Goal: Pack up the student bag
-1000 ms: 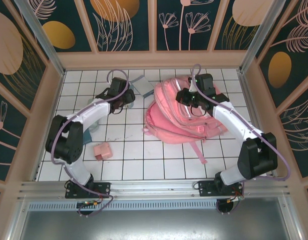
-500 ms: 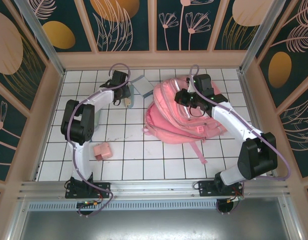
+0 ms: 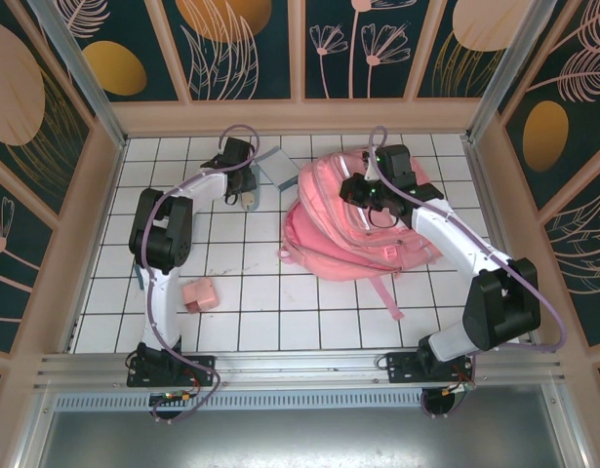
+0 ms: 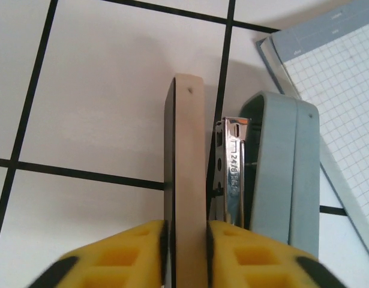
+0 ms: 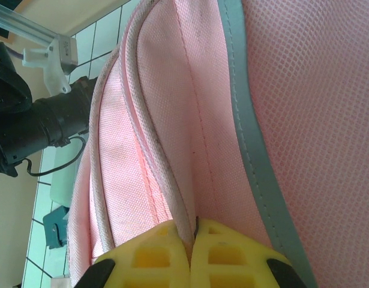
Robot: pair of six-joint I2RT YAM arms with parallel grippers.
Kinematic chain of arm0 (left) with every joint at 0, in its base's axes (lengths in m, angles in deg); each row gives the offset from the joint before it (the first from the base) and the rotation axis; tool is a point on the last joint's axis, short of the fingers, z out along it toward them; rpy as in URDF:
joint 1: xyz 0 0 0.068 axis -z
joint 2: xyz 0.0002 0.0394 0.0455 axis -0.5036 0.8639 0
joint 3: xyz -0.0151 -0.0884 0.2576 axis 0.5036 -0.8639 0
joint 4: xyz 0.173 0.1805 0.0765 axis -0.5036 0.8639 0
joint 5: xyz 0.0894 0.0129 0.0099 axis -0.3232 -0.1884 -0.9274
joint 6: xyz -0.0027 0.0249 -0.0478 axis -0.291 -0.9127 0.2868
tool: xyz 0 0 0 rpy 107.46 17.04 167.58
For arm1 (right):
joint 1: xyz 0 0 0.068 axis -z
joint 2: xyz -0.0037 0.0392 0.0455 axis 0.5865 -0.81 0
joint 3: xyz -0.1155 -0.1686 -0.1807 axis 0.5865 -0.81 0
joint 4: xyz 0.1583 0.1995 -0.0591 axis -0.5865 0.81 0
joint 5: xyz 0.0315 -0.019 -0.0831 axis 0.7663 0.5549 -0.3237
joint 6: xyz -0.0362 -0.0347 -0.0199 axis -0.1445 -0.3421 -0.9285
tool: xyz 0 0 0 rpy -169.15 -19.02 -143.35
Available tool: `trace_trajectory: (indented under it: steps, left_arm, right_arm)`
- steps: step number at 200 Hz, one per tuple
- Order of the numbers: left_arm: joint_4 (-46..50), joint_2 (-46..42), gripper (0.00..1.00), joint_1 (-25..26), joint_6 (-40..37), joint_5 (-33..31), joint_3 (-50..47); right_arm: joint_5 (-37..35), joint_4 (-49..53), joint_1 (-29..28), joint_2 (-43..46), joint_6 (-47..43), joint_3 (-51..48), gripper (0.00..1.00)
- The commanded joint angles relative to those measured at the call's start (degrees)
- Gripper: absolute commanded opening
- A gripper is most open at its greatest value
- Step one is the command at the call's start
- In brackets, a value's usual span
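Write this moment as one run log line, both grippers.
left gripper: shut on tan block, beside grey stapler | right gripper: shut on student bag edge

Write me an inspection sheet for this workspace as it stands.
Surface: white tiled table, black grid lines.
Job's things: student bag slumped at the far right, not upright.
Clutter: small pink box near left; grey notebook, grey stapler and thin beige slab together at the back, left of centre.
Grippers: left gripper shut on the slab; right gripper shut on the bag's piped edge.
Cables: purple cables loop above both wrists.
Surroundings: floral wall panels, wooden frame.
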Motion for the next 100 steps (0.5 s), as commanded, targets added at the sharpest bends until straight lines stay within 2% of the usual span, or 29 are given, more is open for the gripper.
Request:
trace_trajectory:
  steps: [1, 39, 64, 100]
  left_arm:
    - [1.60, 1.42, 0.17, -0.46, -0.80, 0.21, 0.70]
    - [1.07, -1.46, 0.00, -0.48, 0.21, 0.94, -1.56]
    - [0.50, -5.74, 0.00, -0.51, 1.59, 2.23, -3.96]
    - [-1.18, -13.04, 0.00, -0.49, 4.64, 7.33, -9.53]
  right_arm:
    - [1.50, -3.17, -1.14, 2.04, 1.28, 0.53, 0.00]
    - [1.73, -3.35, -1.17, 1.95, 1.94, 1.62, 0.00]
    - [2.46, -3.59, -0.93, 1.92, 2.59, 3.66, 0.00]
    - [5.56, -5.11, 0.73, 1.73, 4.82, 6.19, 0.00]
